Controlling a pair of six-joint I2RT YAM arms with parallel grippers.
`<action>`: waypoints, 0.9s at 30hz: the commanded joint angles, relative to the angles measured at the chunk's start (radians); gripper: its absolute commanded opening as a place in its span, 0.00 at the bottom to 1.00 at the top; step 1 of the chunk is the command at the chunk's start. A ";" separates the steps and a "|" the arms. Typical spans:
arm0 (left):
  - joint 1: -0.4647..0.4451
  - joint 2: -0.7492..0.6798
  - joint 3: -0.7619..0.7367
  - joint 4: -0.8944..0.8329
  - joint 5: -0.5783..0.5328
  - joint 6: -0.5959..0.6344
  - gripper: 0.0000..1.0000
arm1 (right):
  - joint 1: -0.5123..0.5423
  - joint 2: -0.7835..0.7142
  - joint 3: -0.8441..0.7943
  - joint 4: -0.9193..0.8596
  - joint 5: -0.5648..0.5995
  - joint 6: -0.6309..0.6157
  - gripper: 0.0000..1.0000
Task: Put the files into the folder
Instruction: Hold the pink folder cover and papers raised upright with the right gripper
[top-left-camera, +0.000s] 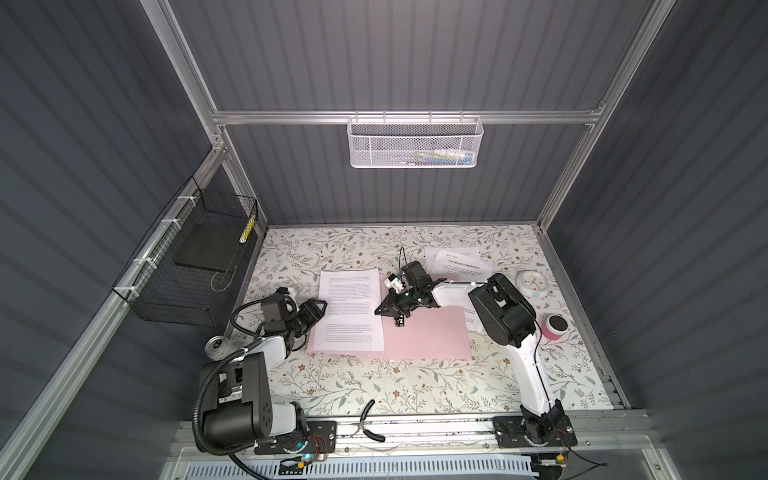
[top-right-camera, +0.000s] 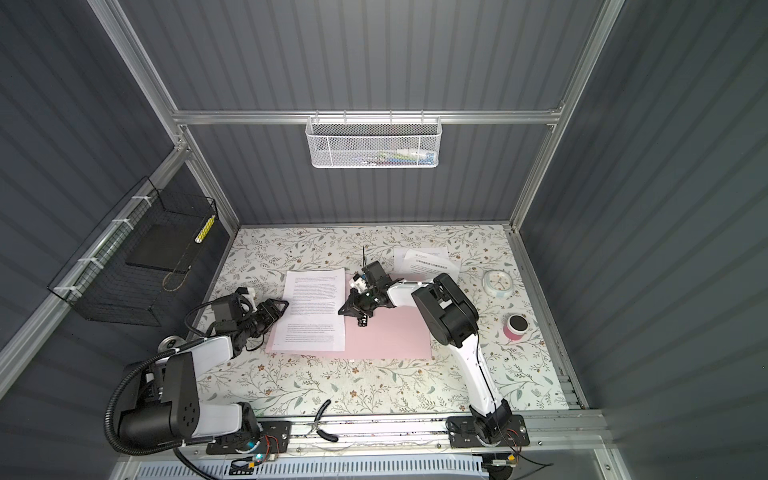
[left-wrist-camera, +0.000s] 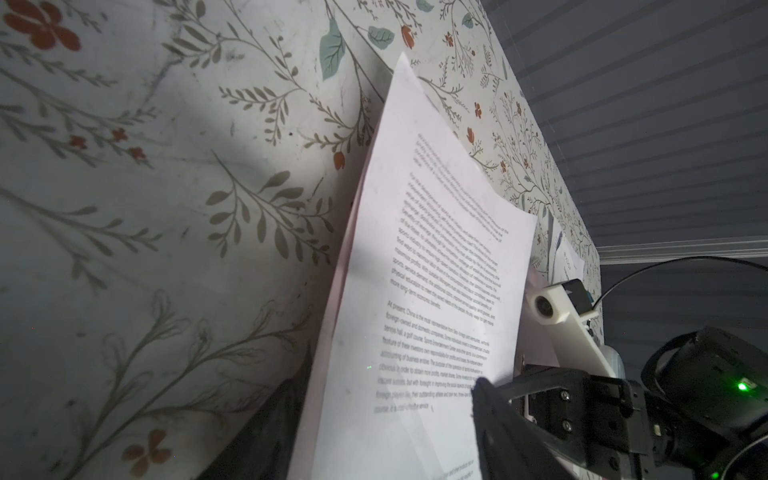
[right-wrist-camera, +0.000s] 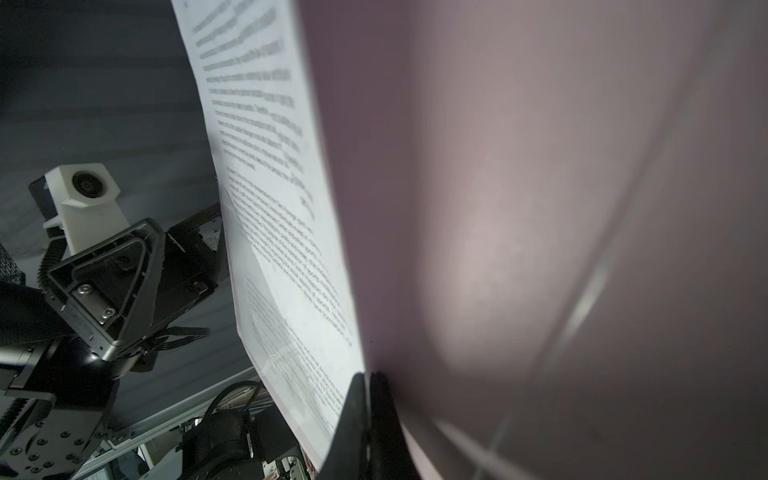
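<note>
The pale pink folder (top-left-camera: 428, 336) (top-right-camera: 390, 336) lies open and flat on the floral table. One white printed sheet (top-left-camera: 351, 307) (top-right-camera: 316, 307) of the files rests on its left half. My right gripper (top-left-camera: 377, 311) (right-wrist-camera: 368, 399) is shut on that sheet's right edge, with pink folder (right-wrist-camera: 519, 208) beside it. My left gripper (top-left-camera: 320, 308) (left-wrist-camera: 382, 449) stands open at the left edge; the sheet (left-wrist-camera: 436, 270) and the folder's rim (left-wrist-camera: 332, 332) pass between its fingers. More files (top-left-camera: 461, 262) (top-right-camera: 428, 259) lie at the back right, partly behind the right arm.
A pale round clock (top-left-camera: 533, 284) and a pink tub with a black top (top-left-camera: 555, 326) sit at the right. A can (top-left-camera: 218, 347) stands by the left arm, and pliers (top-left-camera: 368, 424) lie at the front edge. A black wire basket (top-left-camera: 187, 266) hangs on the left wall, a white mesh basket (top-left-camera: 413, 143) on the back wall.
</note>
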 joint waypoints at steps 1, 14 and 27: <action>0.000 -0.022 0.006 -0.019 0.024 0.000 0.67 | -0.003 0.012 -0.046 0.027 0.046 0.042 0.00; 0.000 -0.004 0.003 -0.004 0.036 -0.008 0.60 | -0.047 -0.003 -0.218 0.423 0.025 0.313 0.00; 0.000 0.001 0.006 0.001 0.045 -0.011 0.54 | -0.053 -0.039 -0.265 0.480 0.070 0.359 0.00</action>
